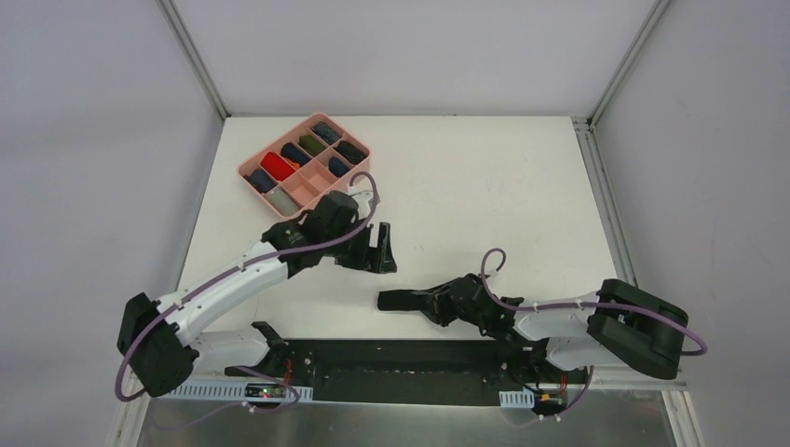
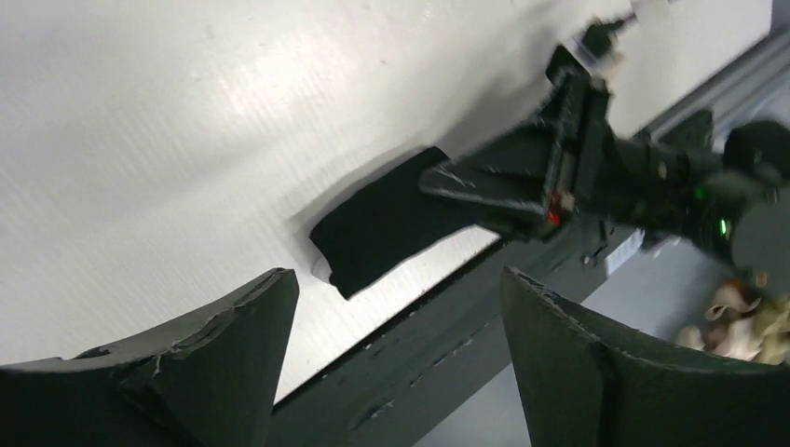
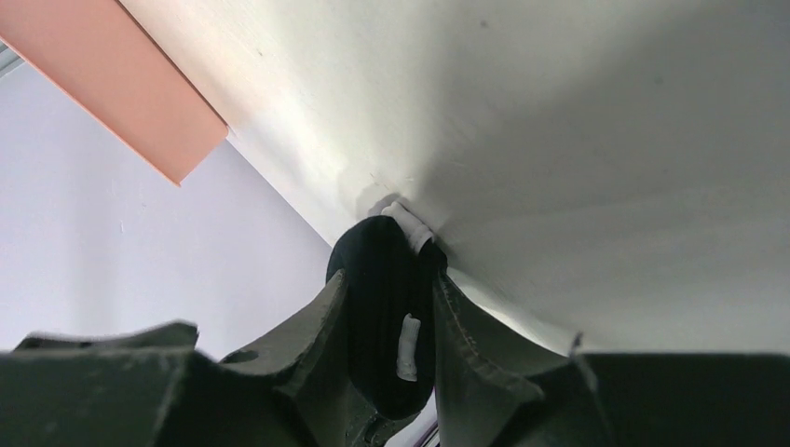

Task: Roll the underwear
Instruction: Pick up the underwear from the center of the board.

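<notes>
black underwear (image 2: 382,228): rolled up tight, at the near edge of the table (image 1: 484,186).
right gripper (image 3: 388,312): jaws pinch the roll so it cannot come undone.
left gripper (image 2: 396,307): jaws wide, holding nothing, up out of the way near the pink tray (image 1: 244,175).

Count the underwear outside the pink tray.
1: the black underwear, clamped in the right gripper, near the front edge of the table. The arms may hide more.

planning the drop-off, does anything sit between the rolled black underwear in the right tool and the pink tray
Yes: the open left tool and its wrist hang over the table, roughly on the line from the black underwear in the right tool to the pink tray. Nothing else shows between them.
</notes>
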Controlling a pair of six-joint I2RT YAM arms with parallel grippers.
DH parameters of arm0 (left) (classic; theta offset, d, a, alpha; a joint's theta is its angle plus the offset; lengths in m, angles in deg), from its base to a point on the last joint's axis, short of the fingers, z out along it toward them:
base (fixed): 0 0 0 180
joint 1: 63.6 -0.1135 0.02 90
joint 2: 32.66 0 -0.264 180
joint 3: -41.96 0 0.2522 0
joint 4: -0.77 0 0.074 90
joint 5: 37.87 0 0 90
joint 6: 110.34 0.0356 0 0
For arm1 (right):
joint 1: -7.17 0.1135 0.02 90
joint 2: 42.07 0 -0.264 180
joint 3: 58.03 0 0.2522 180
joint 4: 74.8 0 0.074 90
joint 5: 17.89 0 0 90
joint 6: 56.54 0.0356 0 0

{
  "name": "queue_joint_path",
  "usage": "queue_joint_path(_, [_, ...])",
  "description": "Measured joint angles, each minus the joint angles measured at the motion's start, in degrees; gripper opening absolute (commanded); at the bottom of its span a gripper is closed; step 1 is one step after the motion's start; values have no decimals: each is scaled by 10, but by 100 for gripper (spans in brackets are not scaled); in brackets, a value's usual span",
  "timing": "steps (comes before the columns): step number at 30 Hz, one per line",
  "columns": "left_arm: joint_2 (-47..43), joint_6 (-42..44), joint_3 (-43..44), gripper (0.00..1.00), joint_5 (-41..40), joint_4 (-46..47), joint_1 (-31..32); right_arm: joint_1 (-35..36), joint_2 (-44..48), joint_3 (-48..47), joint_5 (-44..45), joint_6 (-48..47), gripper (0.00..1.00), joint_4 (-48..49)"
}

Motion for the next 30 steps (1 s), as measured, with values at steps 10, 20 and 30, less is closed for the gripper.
queue_joint_path(10, [-35,235,2,96,-191,-2,260,-2,-20,-13,-4,0,20,6])
queue_joint_path(20, [40,448,-49,99,-298,55,363,-6,-26,-16,-6,0,20,9])
queue_joint_path(30, [43,519,-132,99,-304,146,363,-9,-26,-16,-9,0,20,10])
